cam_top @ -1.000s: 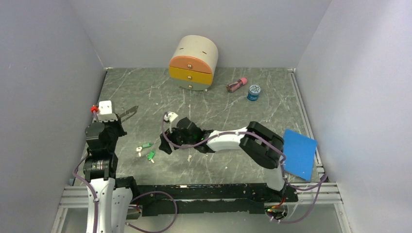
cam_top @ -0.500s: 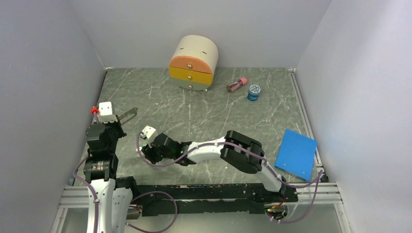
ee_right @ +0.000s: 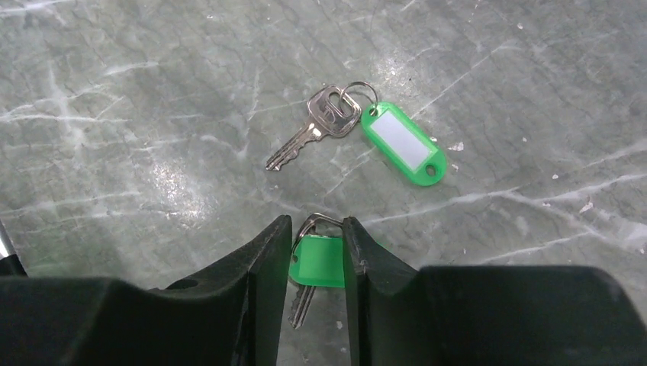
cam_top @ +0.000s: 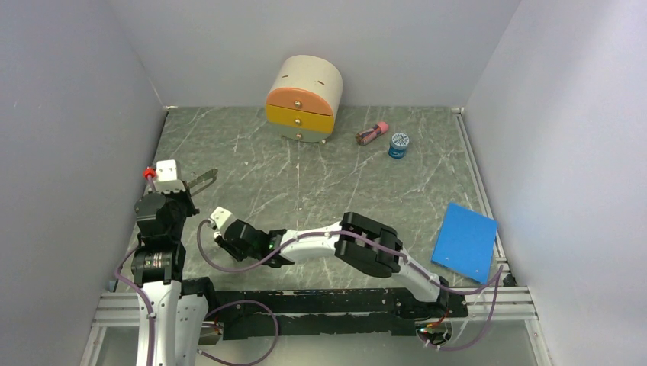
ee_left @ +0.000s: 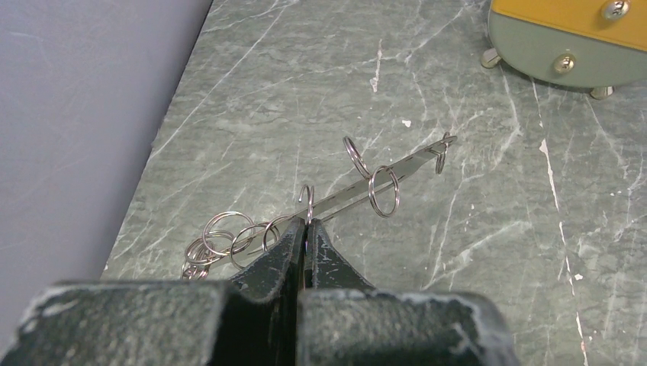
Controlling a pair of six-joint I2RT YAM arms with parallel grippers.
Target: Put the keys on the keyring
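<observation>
Keys: two, each silvery blade joined by a small split ring to a green plastic tag. First key [ee_right: 317, 261] at bottom centre of right wrist view, green tag between the right gripper [ee_right: 317, 252] fingers, jaws narrowed around it, contact on both sides not certain. Second key [ee_right: 358, 130] upper centre of same view, flat on marble tabletop [ee_right: 137, 114], apart from the fingers.

Keyring [ee_left: 366, 187]: slim metal bar carrying several loose rings, more rings bunched at lower left of left wrist view; pinched near its middle in left gripper [ee_left: 305, 240], jaws fully shut on it, bar raised toward the drawer unit [ee_left: 568, 42] at upper right.

Change over last second: right arm swung from centre of overhead view to lower left, over the spot where both keys lay; jaws drawn in from wide to partly closed. Reads as pick-up of first key under way; threading not yet begun.

Surroundings, overhead view: pink tube [cam_top: 371, 133], blue jar [cam_top: 398, 145], blue sheet [cam_top: 465, 241].
</observation>
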